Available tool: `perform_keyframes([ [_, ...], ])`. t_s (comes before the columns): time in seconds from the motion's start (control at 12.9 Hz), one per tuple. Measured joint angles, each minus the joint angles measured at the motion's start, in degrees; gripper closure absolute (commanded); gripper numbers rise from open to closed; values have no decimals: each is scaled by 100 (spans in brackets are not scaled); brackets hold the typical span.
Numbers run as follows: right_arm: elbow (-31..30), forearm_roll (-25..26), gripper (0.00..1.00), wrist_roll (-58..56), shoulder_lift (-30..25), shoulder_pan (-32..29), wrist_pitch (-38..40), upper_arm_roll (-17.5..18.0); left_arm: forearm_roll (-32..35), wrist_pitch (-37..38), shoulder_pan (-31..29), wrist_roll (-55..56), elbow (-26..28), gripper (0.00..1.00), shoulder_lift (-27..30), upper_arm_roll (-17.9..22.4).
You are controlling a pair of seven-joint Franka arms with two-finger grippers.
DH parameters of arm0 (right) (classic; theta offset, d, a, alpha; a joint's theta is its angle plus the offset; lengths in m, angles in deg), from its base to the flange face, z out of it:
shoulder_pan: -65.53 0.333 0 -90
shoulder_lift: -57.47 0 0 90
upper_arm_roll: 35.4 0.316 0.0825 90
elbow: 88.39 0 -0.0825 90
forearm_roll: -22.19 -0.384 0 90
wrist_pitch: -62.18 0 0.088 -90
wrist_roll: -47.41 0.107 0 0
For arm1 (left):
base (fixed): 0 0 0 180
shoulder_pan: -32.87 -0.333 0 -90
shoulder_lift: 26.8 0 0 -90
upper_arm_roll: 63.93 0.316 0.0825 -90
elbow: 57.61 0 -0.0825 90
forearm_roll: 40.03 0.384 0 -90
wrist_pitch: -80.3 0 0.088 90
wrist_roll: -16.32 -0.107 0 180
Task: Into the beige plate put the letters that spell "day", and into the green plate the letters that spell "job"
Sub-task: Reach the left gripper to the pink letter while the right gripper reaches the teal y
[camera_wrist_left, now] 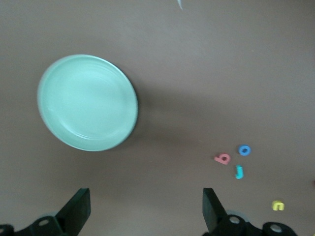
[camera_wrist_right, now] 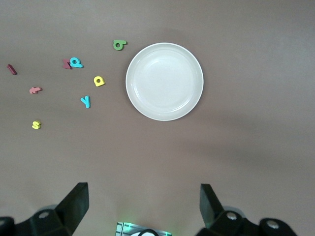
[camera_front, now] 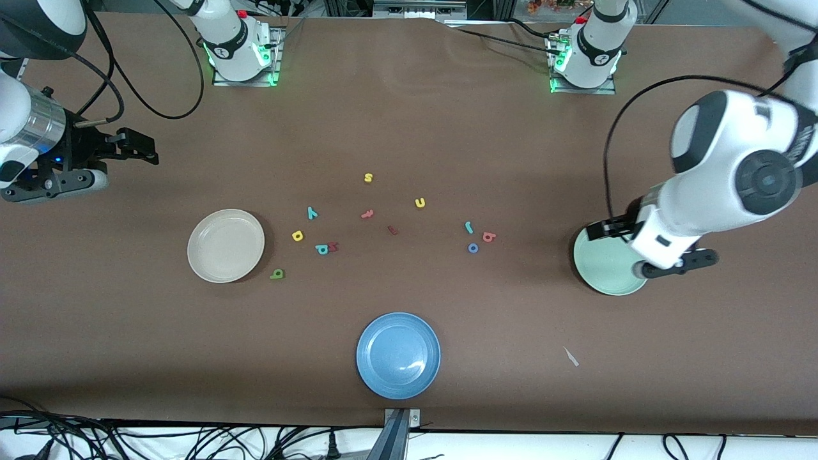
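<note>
Three round plates on the brown bench (camera_front: 409,115): a cream-beige plate (camera_front: 225,245) toward the right arm's end, a pale mint-green plate (camera_front: 607,265) toward the left arm's end, a blue plate (camera_front: 398,355) nearest the front camera, this last seen in the front view only. Twelve tiny foam letters between the beige and green plates. Near the beige plate: green rounded letter (camera_front: 277,274), yellow rounded letter with a hole (camera_front: 297,236), teal "y" (camera_front: 312,213), plus a teal letter (camera_front: 321,249) touching a dark red one (camera_front: 333,246). Nearer the green plate: teal hook "j" (camera_front: 468,227), blue ring "o" (camera_front: 473,248), salmon-red "b" (camera_front: 489,237), clustered close together. In the middle: yellow "s" (camera_front: 368,177), yellow "u" (camera_front: 420,203), small red "t" (camera_front: 367,214), dark red bar (camera_front: 392,230). Green plate partly hidden by the arm in front view, whole in the left wrist view. Left claw (camera_wrist_left: 146,209) over the bench beside the green plate, fingers spread wide, empty. Right claw (camera_wrist_right: 143,204) over bare bench beside the beige plate, likewise spread and empty.
</note>
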Motion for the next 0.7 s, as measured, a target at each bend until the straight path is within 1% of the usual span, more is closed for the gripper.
perform_keyframes([
  [0.23,0,-15,0,0,0,38,-80,37,-110,-838,210,596,500,0,-232,-2],
  [0.31,0,-34,0,1,0,63,-110,49,-111,-1143,287,983,711,0,-263,-2],
  [0.46,-6,-62,0,4,20,141,-176,58,-111,-1521,474,1852,1100,0,-288,-6],
  [0.7,-13,-93,0,5,159,187,-352,59,-111,-2000,772,3182,1410,0,-495,-5],
])
